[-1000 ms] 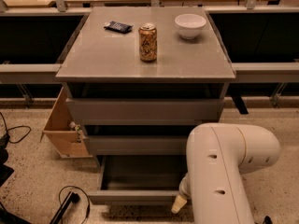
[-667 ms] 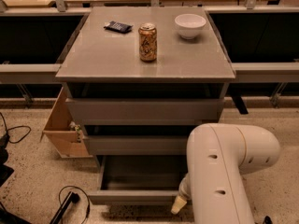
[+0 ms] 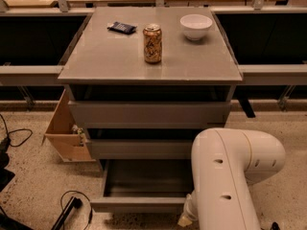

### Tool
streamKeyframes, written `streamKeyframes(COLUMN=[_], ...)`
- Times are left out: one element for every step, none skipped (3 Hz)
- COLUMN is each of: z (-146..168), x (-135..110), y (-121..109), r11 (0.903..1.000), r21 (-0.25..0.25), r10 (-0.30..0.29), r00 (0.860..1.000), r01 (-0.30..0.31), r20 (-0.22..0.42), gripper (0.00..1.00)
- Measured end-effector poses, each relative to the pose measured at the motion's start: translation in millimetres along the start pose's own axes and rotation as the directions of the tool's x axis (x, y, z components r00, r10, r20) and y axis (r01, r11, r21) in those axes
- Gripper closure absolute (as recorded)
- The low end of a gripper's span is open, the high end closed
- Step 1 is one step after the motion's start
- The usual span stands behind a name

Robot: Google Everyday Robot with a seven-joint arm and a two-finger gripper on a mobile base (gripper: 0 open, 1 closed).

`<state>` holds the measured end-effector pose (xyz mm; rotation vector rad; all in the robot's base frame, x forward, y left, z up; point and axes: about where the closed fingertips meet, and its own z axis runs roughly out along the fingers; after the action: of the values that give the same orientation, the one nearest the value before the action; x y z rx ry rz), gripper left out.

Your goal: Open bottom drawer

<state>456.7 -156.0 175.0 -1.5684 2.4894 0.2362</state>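
Note:
The grey cabinet (image 3: 148,63) has three handleless drawers. The bottom drawer (image 3: 139,204) stands pulled out toward me, its shallow grey tray interior (image 3: 144,178) showing and empty. The two taller drawers above it (image 3: 148,114) are pushed in. My white arm (image 3: 225,176) reaches down at the lower right. My gripper (image 3: 186,218) is at the drawer's front right corner, mostly hidden behind the arm.
On the cabinet top stand a drink can (image 3: 152,43), a white bowl (image 3: 195,26) and a dark packet (image 3: 121,28). A light wooden box (image 3: 64,131) sits on the floor at the cabinet's left. Black cables (image 3: 72,210) lie on the speckled floor at the lower left.

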Motion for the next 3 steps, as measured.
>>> streamKeyframes(z=[-2.0,-8.6,-8.9], x=[5.9,3.8,3.8], y=[11.5,10.9,10.9], r11=[0.9999,0.9999,0.9999], r21=[-0.016,-0.016,-0.016], r10=[-0.004,-0.003,-0.003], r00=[1.000,1.000,1.000], r01=[0.003,0.003,0.003], r20=[-0.013,-0.013,-0.014], gripper=[0.66,0.96,1.00])
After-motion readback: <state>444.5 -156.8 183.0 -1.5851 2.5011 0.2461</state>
